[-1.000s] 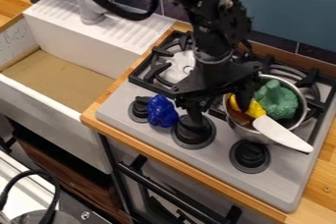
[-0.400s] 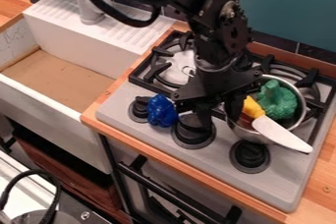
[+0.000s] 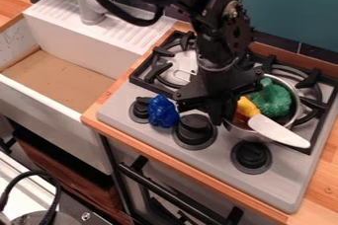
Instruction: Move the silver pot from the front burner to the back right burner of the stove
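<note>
So we're looking at the hand hanging right by the rim of a steel pot, on the pot's left as we look, and honestly we can't tell if it's open, closed or gripping that rim. The spot makes sense to us though: a thin rim looks like the easiest bit of a round pot to get hold of. The pot itself is just right of the hand, over the right burner, where the grate probably gives it decent support. Inside, a bit further right of the hand, there's a green toy broccoli, penned in by the walls. Nearer the hand is a toy knife, yellow handle inside the pot and white blade sloping out over the rim away from the hand, so we reckon the rim props it up. Left of the hand, a lumpy blue toy sits on the stove top between two control knobs, which likely stop it rolling off sideways; no clue what it's meant to be. Further left of the hand is the sink. Our headcount: one pot, one broccoli, one knife, one blue toy, one sink, two burners (the left one's up and left of the hand) and three knobs, all on the front side of the stove.
</note>
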Available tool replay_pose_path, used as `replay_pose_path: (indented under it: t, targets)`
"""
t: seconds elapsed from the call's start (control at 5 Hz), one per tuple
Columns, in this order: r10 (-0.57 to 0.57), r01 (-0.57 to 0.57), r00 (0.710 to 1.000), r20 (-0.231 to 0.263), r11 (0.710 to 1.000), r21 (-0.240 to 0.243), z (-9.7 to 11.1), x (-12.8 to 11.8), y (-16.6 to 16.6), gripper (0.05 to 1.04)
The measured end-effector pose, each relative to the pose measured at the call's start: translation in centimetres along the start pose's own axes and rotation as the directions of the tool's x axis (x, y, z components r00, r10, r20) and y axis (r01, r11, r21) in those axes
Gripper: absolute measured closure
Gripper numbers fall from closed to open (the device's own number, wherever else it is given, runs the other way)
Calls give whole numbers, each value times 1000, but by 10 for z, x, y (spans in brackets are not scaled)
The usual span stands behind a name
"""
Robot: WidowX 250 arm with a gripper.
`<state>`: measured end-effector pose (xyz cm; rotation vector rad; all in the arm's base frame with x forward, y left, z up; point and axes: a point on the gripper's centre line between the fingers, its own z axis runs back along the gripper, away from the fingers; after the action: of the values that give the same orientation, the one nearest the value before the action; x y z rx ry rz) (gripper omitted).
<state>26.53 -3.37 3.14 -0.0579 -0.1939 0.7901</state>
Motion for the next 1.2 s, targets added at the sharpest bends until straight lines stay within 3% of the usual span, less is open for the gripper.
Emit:
replay_pose_path:
  t: [0.2, 0.4, 1.2]
  targets:
    - [21, -21, 999, -31, 1000, 5, 4, 1, -1, 1026]
    - [51, -51, 998, -30, 999, -18, 12, 16, -9, 1027]
    - [131, -130, 991, 25, 991, -23, -4, 56, -22, 1028]
